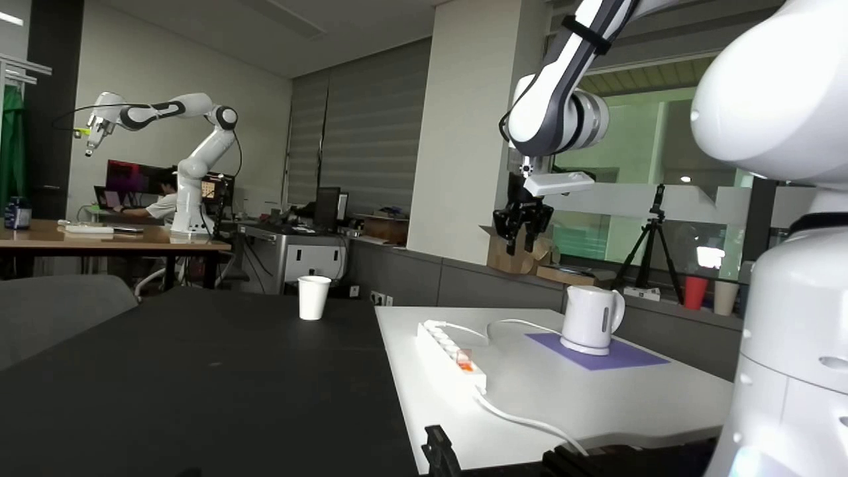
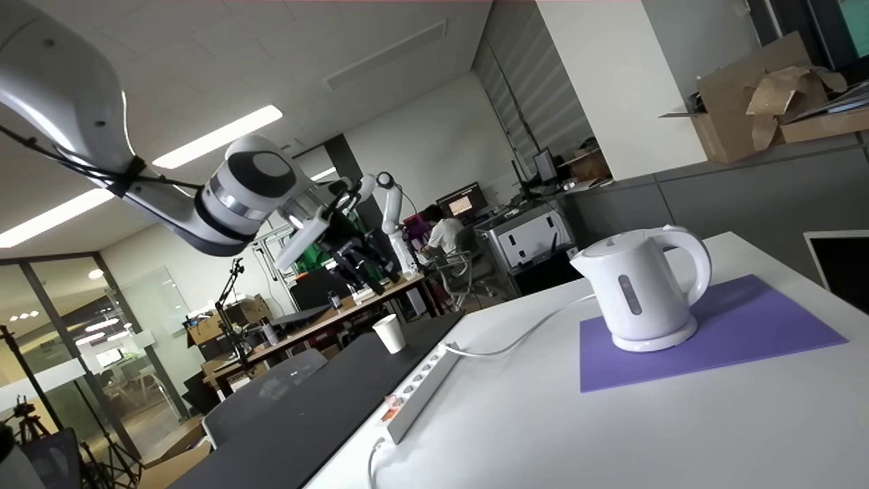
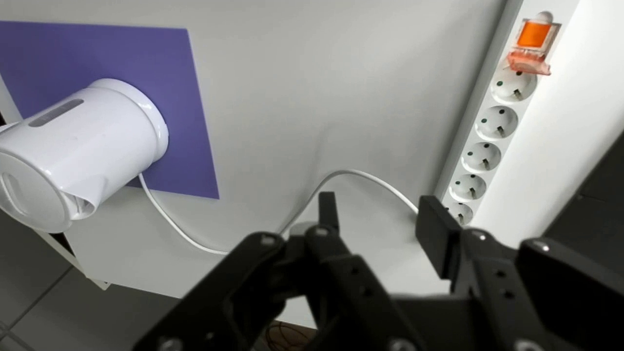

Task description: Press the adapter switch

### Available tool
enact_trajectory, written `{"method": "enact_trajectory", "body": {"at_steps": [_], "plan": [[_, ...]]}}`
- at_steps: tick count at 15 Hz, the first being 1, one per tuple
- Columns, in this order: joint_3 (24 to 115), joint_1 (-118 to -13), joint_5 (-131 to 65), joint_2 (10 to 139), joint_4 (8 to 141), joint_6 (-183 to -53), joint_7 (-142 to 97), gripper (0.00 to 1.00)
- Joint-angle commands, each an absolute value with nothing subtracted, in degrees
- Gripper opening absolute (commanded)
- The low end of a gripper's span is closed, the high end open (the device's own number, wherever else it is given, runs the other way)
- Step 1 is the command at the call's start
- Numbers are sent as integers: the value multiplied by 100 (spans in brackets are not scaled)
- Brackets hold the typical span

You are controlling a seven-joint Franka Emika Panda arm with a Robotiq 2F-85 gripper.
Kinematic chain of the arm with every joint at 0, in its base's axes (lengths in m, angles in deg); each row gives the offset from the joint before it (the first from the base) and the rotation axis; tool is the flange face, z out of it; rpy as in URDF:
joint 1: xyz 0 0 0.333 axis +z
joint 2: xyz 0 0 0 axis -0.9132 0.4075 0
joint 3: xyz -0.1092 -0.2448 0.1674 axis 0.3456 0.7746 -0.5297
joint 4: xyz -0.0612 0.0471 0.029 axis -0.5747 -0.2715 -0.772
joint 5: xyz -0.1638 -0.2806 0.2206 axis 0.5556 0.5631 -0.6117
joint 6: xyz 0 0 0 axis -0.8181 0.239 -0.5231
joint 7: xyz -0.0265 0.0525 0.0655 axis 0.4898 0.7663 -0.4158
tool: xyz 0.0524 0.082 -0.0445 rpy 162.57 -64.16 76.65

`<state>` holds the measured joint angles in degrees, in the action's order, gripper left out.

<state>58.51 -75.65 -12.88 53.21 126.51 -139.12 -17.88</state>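
The adapter, a long white power strip [image 1: 442, 361], lies flat on the white table; it also shows in an exterior view [image 2: 429, 388] and in the wrist view [image 3: 507, 103]. Its switch, a small orange rocker [image 3: 534, 34], is at one end, with a clear reddish flap raised beside it. The switch also shows in both exterior views [image 1: 466, 365] [image 2: 390, 413]. My gripper [image 1: 520, 244] is open and empty, high above the table and apart from the strip. In the wrist view, its fingers [image 3: 378, 209] are spread near the strip's opposite end, where one finger hides part of it.
A white kettle [image 1: 588, 318] stands on a purple mat [image 2: 753, 333] on the white table [image 2: 543, 435]. A white cable [image 3: 365, 174] runs from the strip toward the kettle. A white paper cup [image 1: 313, 298] stands on the adjoining black table [image 1: 199, 384].
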Motion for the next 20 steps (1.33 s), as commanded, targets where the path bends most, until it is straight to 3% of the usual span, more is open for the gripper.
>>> {"method": "enact_trajectory", "body": {"at_steps": [1, 4, 10, 20], "plan": [[6051, -7209, -1229, 6284, 11746, -13517, -1319, 18], [6140, -6840, -1935, 6660, 11462, -12966, -1584, 0], [6079, -6375, -2807, 6760, 11487, -12163, -1871, 0], [6164, -6274, -2741, 6787, 11552, -12295, -1841, 1]]}}
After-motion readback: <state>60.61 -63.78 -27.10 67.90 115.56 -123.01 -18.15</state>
